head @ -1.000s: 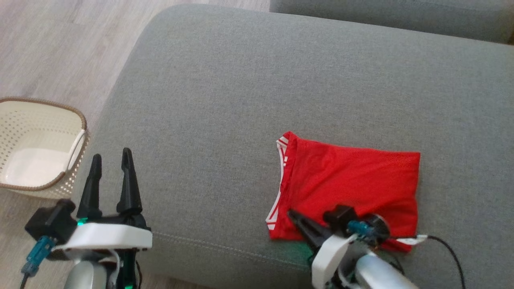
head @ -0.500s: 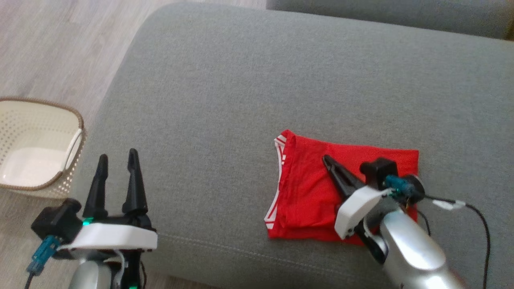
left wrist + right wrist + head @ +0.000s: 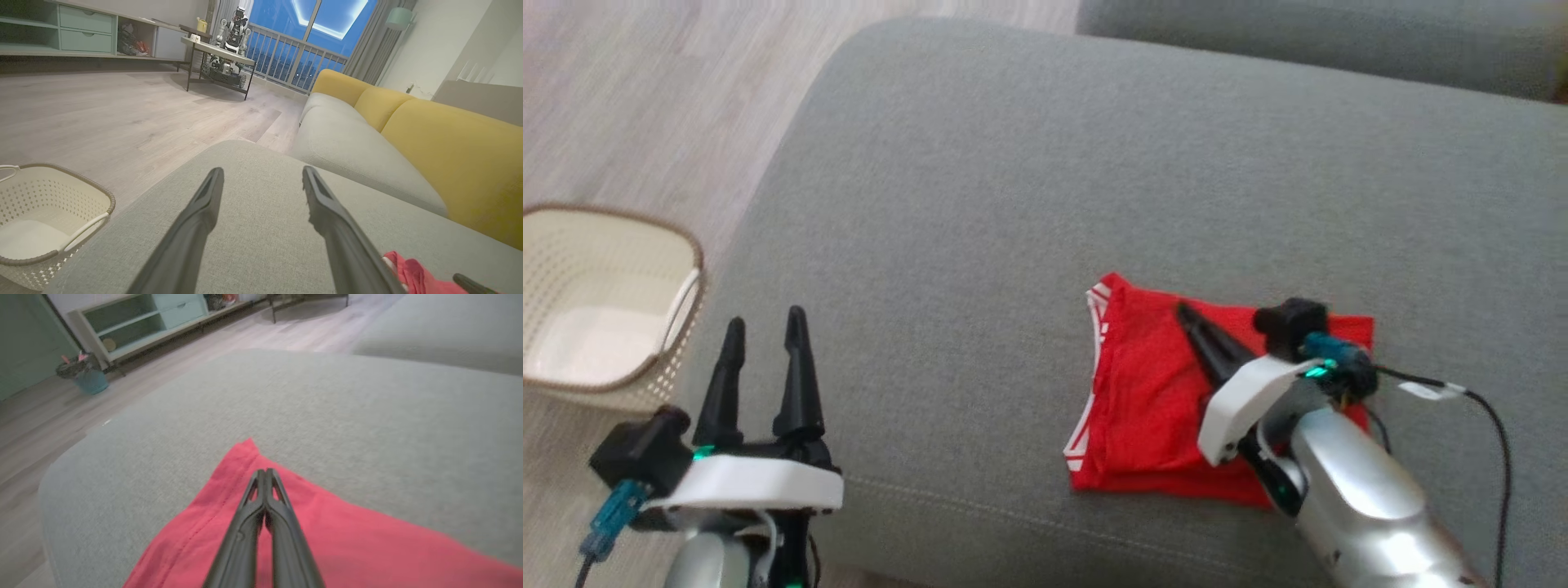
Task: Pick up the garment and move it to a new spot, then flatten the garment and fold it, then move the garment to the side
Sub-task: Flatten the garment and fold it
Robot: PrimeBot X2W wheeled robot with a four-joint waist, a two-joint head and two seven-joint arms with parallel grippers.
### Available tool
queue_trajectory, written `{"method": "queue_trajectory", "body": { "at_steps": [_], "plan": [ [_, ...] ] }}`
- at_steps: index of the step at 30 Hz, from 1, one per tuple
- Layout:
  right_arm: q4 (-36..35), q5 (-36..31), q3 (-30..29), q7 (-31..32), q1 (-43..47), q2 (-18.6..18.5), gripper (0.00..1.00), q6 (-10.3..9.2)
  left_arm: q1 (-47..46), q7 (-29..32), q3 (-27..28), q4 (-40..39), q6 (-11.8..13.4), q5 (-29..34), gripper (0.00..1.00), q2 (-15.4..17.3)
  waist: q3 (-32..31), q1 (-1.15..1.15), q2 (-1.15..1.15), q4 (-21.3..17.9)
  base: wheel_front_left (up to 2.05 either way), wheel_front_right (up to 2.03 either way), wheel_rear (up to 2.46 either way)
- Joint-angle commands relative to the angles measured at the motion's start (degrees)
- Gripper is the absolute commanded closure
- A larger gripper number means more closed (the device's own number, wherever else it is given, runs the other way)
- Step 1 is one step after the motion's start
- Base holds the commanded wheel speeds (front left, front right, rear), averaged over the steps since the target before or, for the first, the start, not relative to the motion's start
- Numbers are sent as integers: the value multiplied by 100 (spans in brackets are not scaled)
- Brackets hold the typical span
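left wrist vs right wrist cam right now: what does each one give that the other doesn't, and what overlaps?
Left wrist: the open left gripper, the cream perforated basket on the floor, the yellow sofa backrest and the balcony window.
Right wrist: the shut right gripper pointing across the red garment, and a blue bin on the floor.
Shared: the grey sofa cushion, the garment (just a corner in the left wrist view), the wood floor and the drawer cabinet.

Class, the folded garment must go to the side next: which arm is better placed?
Right. The right gripper, shut, is over the garment; the left gripper, open, hangs well apart from it.
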Motion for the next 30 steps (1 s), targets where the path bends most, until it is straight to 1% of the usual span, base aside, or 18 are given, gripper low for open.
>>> {"method": "queue_trajectory", "body": {
  "at_steps": [1, 6, 11, 12, 17, 21, 24, 25, 26, 30],
  "plan": [
    [-264, -63, -61, -60, 19, 70, 100, -1, -134, -35, 239, -228, 5, 50, 0, 39, -156, 0, 0, -156, 0, 0, 0],
    [-1000, -543, -718, -61, 264, 70, 100, -1, -39, -35, 328, -297, 2, 34, 0, 39, -390, 0, 0, -500, 0, 0, 0],
    [-1857, -1137, -1207, -61, 541, 25, 100, -1, -30, -35, 298, -263, 10, -3, 0, 39, -523, 0, 0, -808, 0, 0, 0],
    [-2173, -1311, -1394, -61, 660, -13, 100, -1, -22, -35, 285, -247, 16, 2, 0, 39, -550, 0, 0, -921, 0, 0, 0],
    [-2901, -1665, -1872, -7, 1011, -62, 100, -1, 23, -35, 321, -333, 56, -69, 0, 39, -574, 0, 0, -1153, 0, 0, 0],
    [-3422, -1802, -2183, 99, 1427, -29, 100, -1, 150, -35, 336, -301, 44, -55, 0, 39, -606, 0, 0, -1298, 0, 0, 0],
    [-3687, -1845, -2428, 133, 1740, 6, 100, -1, 192, -35, 350, -257, 35, -33, 0, 39, -611, 0, 0, -1373, 0, 0, 0],
    [-3747, -1840, -2503, 130, 1836, 18, 3, -1, 196, -35, 344, -241, 34, -18, 0, 39, -610, 0, 0, -1390, 0, 0, 0],
    [-3796, -1842, -2548, 130, 1916, 27, 0, -1, 195, -35, 344, -229, 37, -12, 0, 39, -601, 0, 0, -1408, 0, 0, 0],
    [-3967, -1971, -2670, 87, 2130, 51, 0, -1, 183, -35, 348, -178, 34, 6, 0, 39, -566, 0, 0, -1466, 0, 0, 0]
  ]
}}
